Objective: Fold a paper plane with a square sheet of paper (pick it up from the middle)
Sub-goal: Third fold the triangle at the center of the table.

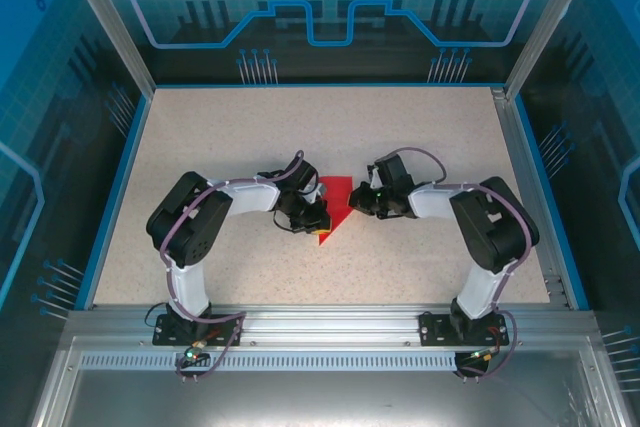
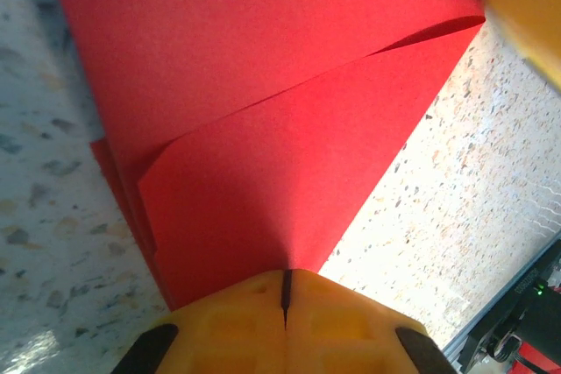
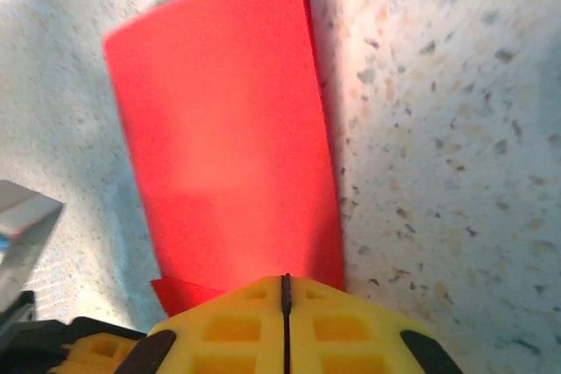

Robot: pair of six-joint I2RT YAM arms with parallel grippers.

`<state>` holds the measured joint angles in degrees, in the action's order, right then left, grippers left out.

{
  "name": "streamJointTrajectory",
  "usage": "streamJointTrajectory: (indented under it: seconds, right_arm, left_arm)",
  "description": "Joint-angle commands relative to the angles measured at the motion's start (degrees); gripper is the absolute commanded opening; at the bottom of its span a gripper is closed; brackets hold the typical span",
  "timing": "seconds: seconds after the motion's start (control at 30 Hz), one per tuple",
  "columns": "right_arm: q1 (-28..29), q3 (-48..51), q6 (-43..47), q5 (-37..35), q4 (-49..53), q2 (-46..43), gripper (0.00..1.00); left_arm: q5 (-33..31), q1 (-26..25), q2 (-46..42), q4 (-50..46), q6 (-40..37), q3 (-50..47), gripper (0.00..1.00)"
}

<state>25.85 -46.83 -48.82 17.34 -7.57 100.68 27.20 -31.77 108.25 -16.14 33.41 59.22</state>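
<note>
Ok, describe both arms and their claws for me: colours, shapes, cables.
The left arm and right arm match. Each has bulky black joint housings, white links, a black base and a lilac cable looping along it. The left claw and right claw have yellow plastic fingers with rounded tips and square waffle-like recesses.

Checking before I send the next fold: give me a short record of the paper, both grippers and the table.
paper: red, partly folded, layers overlapping, one flap curling up in the left wrist view
place: mid-table, between the two arms
left gripper: shut, tips at the paper's left side
right gripper: shut, tips at the paper's right side
grip: cannot tell whether either pinches the paper or only presses it
table: speckled beige
plane: not yet finished
</note>
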Motion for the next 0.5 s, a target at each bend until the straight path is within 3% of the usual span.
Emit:
streamJointTrajectory:
  seconds: [0.0, 0.3, 0.47]
  right_arm:
    - [1.48, 0.07, 1.56, -1.21, -0.04, -4.25, 0.09]
    - [7.73, -0.35, 0.04, -0.18, -1.3, 0.41, 0.09]
    - [8.39, -1.32, -0.56, 0.18, -0.68, 5.49, 0.06]
  left_arm:
    - [-6.35, 0.02, 0.91, -7.13, -1.66, -1.58, 0.06]
    - [-5.98, -0.03, 0.78, -6.96, -1.33, -1.29, 0.07]
    - [-5.49, 0.03, 0.56, -7.28, -1.57, -0.79, 0.08]
